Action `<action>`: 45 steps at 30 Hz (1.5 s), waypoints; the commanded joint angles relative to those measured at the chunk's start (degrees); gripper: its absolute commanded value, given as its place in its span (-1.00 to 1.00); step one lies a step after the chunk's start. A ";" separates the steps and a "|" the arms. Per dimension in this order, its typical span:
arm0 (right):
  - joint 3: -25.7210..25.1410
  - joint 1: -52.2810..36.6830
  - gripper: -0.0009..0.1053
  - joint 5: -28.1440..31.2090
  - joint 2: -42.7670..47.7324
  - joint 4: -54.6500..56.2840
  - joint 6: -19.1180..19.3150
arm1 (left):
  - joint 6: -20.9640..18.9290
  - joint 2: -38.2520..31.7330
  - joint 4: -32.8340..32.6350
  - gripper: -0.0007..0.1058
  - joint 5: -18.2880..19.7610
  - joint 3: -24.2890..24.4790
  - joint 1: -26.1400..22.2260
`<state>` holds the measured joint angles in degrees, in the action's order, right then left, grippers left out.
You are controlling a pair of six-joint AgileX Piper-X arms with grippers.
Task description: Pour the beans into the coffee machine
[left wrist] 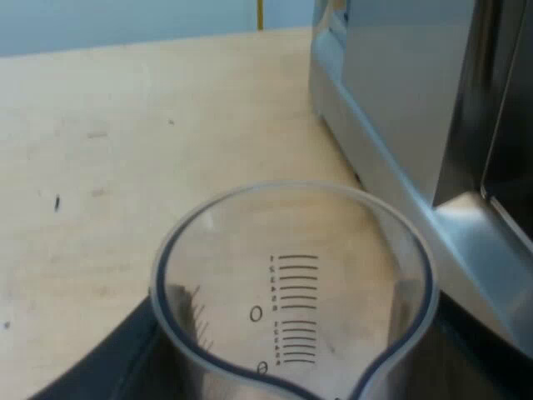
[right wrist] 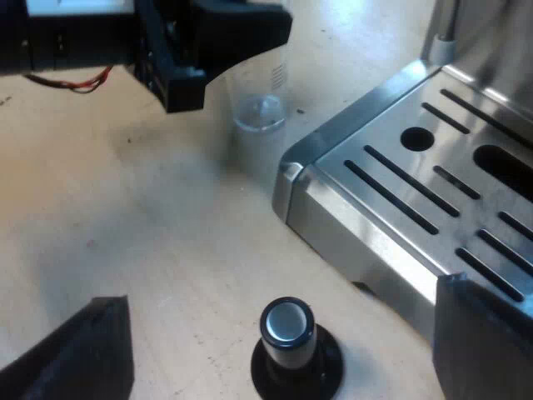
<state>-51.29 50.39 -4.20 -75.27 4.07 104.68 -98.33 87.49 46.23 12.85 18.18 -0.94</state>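
One glass (left wrist: 291,283), one machine (left wrist: 400,100), one tamper (right wrist: 289,333) (black-knobbed).

Left wrist: tight, down into the measuring glass (left wrist: 291,300) between its jaws.
Right wrist: higher, down onto the counter (right wrist: 166,233) beyond its jaws.
Shared: glass, espresso machine (right wrist: 366,250).

The left claw (left wrist: 290,367) clasped the measuring glass (right wrist: 260,117), a black finger pressed at each side. The right claw (right wrist: 283,342) hung apart from the glass, fingers spread wide.

You had the measuring glass (right wrist: 260,117) standing on the table (right wrist: 125,233) just beside the espresso machine's (right wrist: 400,183) corner, the tamper (right wrist: 289,333) upright near it.
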 commanded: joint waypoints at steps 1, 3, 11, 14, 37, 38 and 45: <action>-0.20 0.08 0.50 0.55 0.14 -0.38 0.45 | -0.64 0.51 1.73 -0.27 0.29 0.23 -0.11; -0.20 0.08 0.50 0.55 0.14 -0.38 0.45 | -0.64 0.57 1.32 -0.10 0.29 0.23 -0.11; -0.20 0.08 0.50 0.55 0.14 -0.38 0.45 | -0.64 0.57 -4.37 0.21 0.74 0.23 -0.11; -0.20 0.08 0.50 0.55 0.14 -0.38 0.45 | -0.64 0.44 -6.79 0.25 1.59 0.06 -0.11; -0.20 0.08 0.50 0.17 1.38 0.02 -4.92 | -0.64 -26.88 -45.26 0.25 0.62 0.07 -0.11; -0.20 0.08 0.50 0.17 1.85 0.46 -4.91 | -0.64 -29.04 -46.89 0.25 0.62 0.07 -0.11; -0.20 0.08 0.50 0.34 6.98 6.53 -5.12 | -0.64 -42.29 -59.38 0.25 0.62 1.14 -0.11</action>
<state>-51.29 50.39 -3.51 -69.14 9.93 99.44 -98.56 45.95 -11.54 13.66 18.72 -0.94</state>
